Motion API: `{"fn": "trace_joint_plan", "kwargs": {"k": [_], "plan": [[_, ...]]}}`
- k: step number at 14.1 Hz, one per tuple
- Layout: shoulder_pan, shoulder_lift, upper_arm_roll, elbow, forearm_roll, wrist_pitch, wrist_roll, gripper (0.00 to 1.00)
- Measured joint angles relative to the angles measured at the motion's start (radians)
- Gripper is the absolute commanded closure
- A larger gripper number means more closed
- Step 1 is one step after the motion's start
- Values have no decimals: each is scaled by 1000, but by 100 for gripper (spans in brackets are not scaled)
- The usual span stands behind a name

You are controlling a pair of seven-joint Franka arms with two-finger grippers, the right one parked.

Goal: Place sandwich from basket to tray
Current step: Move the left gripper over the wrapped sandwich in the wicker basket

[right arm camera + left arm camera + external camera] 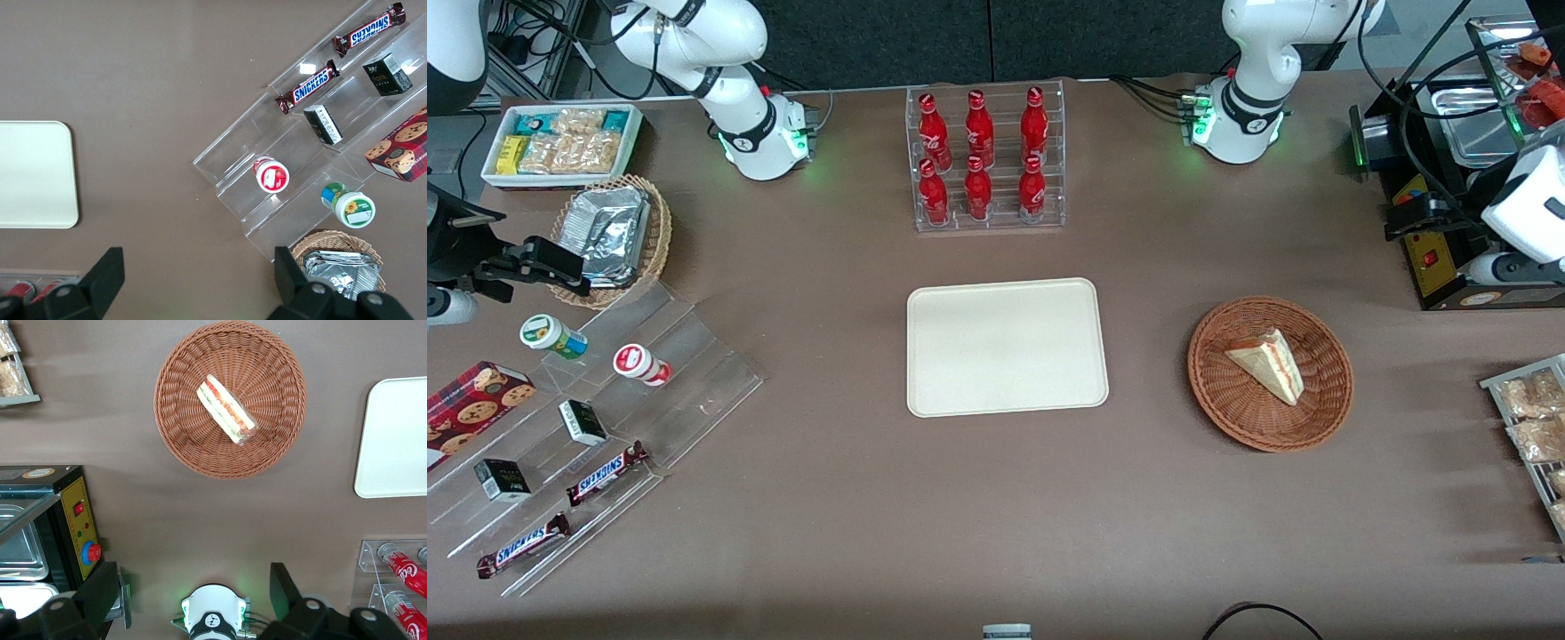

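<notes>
The sandwich (1267, 364) (227, 410), a pale wedge with orange and green layers, lies in the round reddish-brown wicker basket (1232, 404) (193, 440). Beside the basket, toward the parked arm's end, the cream tray (1005, 347) (393, 440) has nothing on it. My left gripper (1409, 218) (193, 593) hangs high over the black appliance at the working arm's end. It is farther from the front camera than the basket and well apart from it. Its fingers (287, 590) stand wide apart and hold nothing.
A clear rack of red bottles (987, 160) stands farther from the front camera than the tray. A black appliance with a red button (1432, 258) and a wire rack of snack bags (1529, 427) flank the basket. A stepped acrylic display (605, 418) and a foil-pack basket (609, 236) sit at the parked arm's end.
</notes>
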Motion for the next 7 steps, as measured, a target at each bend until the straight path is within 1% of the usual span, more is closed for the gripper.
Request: {"fn": "trace_joint_plan", "kwargs": {"k": [4, 7], "plan": [[0, -18, 0, -25, 0, 23, 1, 0], [-1, 4, 0, -72, 4, 112, -11, 0]]}}
